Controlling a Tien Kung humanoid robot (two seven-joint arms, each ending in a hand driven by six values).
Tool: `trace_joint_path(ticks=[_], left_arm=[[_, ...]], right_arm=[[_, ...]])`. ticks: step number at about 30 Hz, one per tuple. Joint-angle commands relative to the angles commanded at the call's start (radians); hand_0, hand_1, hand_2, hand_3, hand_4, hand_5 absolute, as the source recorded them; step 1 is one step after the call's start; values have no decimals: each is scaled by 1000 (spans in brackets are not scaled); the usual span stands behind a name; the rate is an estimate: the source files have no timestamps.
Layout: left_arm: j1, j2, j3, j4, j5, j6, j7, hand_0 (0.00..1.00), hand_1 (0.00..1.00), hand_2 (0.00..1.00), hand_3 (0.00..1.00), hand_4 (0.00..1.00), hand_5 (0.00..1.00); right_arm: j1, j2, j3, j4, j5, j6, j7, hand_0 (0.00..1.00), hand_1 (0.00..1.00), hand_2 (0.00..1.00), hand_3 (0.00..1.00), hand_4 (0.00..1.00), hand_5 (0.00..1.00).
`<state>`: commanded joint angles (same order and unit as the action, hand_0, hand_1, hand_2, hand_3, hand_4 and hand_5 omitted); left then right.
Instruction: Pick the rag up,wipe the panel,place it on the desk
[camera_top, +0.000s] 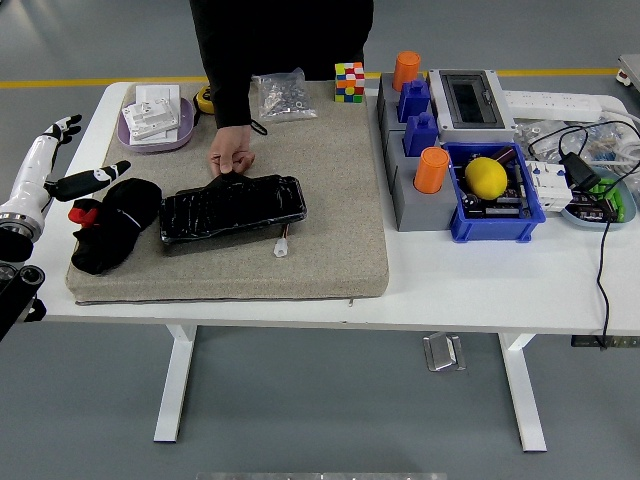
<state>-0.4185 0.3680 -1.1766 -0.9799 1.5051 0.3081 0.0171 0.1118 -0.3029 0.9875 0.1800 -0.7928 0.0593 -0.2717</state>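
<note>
While the left arm comes in from the left edge, its hand (62, 127) is seen raised above the worktop's (480, 285) left end, fingers (70, 122) loosely spread and holding nothing. On the near left of the grey mat (330, 230) a dark rag (110, 228) is bunched, a red patch showing at its left side. Just right of it the black panel (233, 208) is held at a tilt over the mat. Its far edge is pinched by a person's hand (231, 155) reaching from the far side. Farther right, a blue bin (492, 222) with a yellow ball (486, 177) is seen.
</note>
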Motion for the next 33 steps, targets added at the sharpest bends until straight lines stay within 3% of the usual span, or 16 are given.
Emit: trace_joint_path(ticks=[13, 20, 33], left_arm=[[-34, -39, 63, 111, 1, 30, 4, 897, 911, 924, 920, 978, 388], [-65, -62, 91, 197, 16, 59, -15, 889, 900, 919, 918, 977, 391], [-81, -88, 125, 256, 21, 87, -25, 838, 880, 905, 908, 975, 392]], right_arm=[[5, -7, -18, 0, 8, 3, 1, 721, 661, 691, 585, 943, 579], [7, -5, -34, 0, 21, 4, 5, 721, 661, 691, 584, 943, 579], [13, -7, -50, 0, 36, 5, 11, 719, 663, 691, 585, 942, 579]])
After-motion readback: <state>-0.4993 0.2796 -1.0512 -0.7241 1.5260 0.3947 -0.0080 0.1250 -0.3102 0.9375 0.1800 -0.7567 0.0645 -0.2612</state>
